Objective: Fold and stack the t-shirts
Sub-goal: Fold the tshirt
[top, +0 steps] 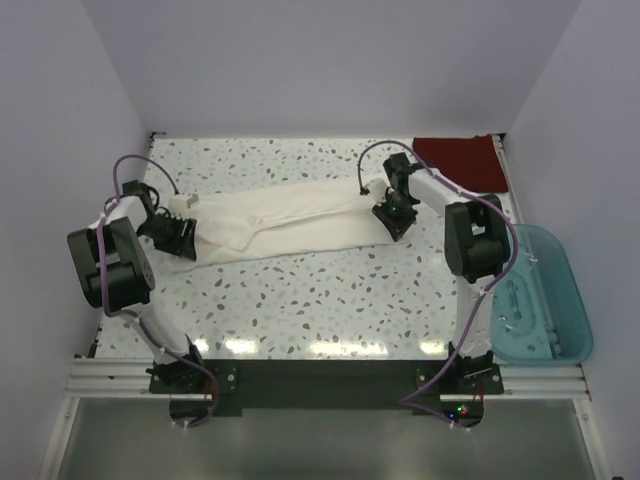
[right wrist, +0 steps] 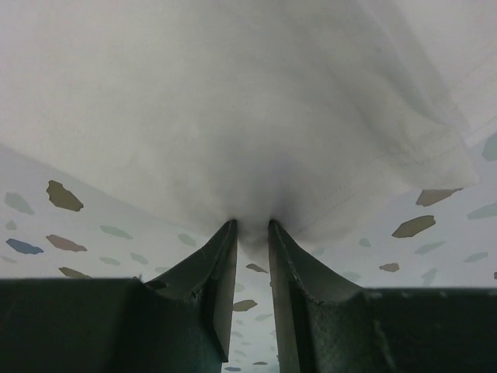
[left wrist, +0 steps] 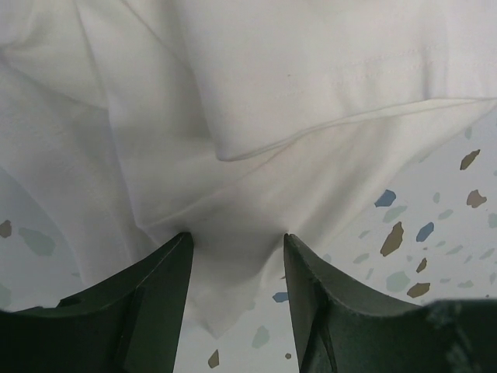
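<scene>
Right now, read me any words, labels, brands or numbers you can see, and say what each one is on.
None: no text can be read in any view.
The white t-shirt shows plain cloth, no print in sight.
The dark red shirt, the teal bin and the table carry no lettering that shows.

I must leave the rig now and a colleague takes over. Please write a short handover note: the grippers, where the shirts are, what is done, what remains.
Left gripper: open, jaws astride the left end of the white t-shirt, apparently not pinching it.
Right gripper: shut on the right end of that shirt.
Things: the white t-shirt lies as a long narrow band across the table, between the two grippers. The dark red t-shirt lies folded in the far right corner.
Done: red shirt folded; white one folded lengthwise only.
Left: fold the white band crosswise, then stack it with the red one.
</scene>
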